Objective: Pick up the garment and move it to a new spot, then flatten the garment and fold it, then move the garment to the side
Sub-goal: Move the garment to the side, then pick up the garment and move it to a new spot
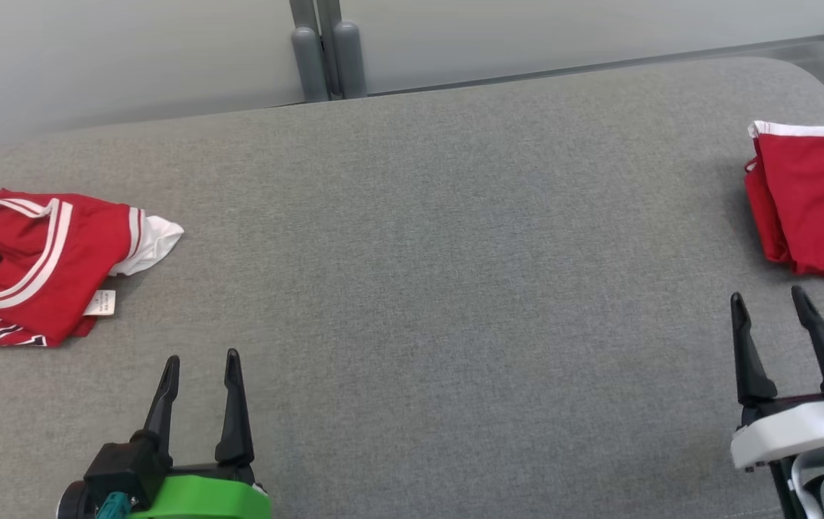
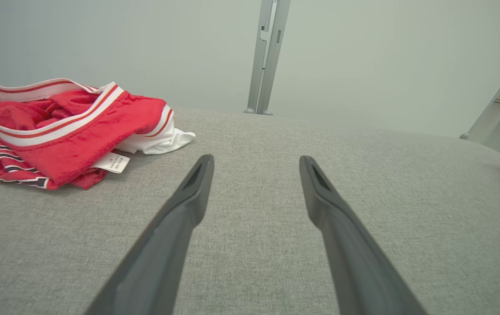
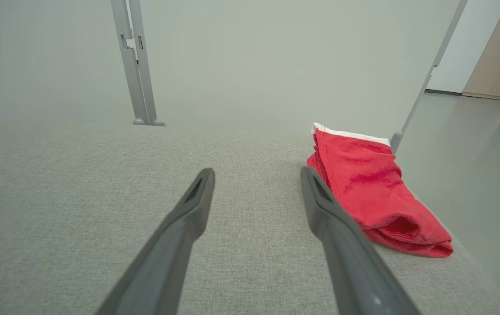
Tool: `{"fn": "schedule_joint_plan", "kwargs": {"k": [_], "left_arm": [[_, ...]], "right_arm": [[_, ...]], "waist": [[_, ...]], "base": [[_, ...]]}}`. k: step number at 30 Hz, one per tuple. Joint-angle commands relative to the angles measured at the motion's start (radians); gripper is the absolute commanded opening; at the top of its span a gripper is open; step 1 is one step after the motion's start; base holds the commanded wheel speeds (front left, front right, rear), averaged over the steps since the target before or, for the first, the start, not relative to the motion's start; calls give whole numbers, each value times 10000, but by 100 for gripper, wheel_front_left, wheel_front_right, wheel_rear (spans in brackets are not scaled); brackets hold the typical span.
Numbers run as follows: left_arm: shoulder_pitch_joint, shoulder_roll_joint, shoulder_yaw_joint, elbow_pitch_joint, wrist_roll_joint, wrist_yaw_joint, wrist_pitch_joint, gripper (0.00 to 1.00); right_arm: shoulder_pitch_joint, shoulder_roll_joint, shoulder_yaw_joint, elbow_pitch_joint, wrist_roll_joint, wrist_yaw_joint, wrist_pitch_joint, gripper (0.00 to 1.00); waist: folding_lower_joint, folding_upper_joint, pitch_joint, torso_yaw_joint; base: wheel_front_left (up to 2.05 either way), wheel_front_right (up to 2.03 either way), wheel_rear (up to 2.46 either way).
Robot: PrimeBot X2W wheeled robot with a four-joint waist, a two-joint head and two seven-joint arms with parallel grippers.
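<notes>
While the left tool [image 1: 202,357] and the right tool [image 1: 768,294] both stand over the grey desk [image 1: 419,252] with fingers spread wide and nothing held, a crumpled red jersey [image 1: 44,267] with white and dark trim lies at the desk's far left edge, ahead and to the left of the left tool and apart from it. A folded red garment [image 1: 812,202] with a white edge rests at the desk's right end, just beyond the right tool and untouched by it.
</notes>
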State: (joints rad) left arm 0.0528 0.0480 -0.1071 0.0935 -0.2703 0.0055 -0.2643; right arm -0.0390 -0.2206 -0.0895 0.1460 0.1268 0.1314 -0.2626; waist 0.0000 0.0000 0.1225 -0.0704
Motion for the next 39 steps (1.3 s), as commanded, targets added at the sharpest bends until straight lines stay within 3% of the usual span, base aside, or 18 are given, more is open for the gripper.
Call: {"fn": "schedule_joint_plan", "kwargs": {"k": [1, 12, 39], "left_arm": [[183, 46, 68, 40, 20, -49, 2, 100], [471, 44, 211, 615, -147, -90, 2, 100], [520, 45, 403, 982, -297, -150, 2, 100]], "right_arm": [[280, 214, -52, -81, -67, -15, -27, 100], [1369, 1278, 49, 54, -289, -15, -27, 100], [1295, 1298, 615, 120, -273, -15, -29, 100]], "waist": [[0, 0, -289, 335], [0, 0, -822, 736], [0, 0, -932, 802]], "base": [[0, 0, 0], [0, 0, 0], [0, 0, 0]]}}
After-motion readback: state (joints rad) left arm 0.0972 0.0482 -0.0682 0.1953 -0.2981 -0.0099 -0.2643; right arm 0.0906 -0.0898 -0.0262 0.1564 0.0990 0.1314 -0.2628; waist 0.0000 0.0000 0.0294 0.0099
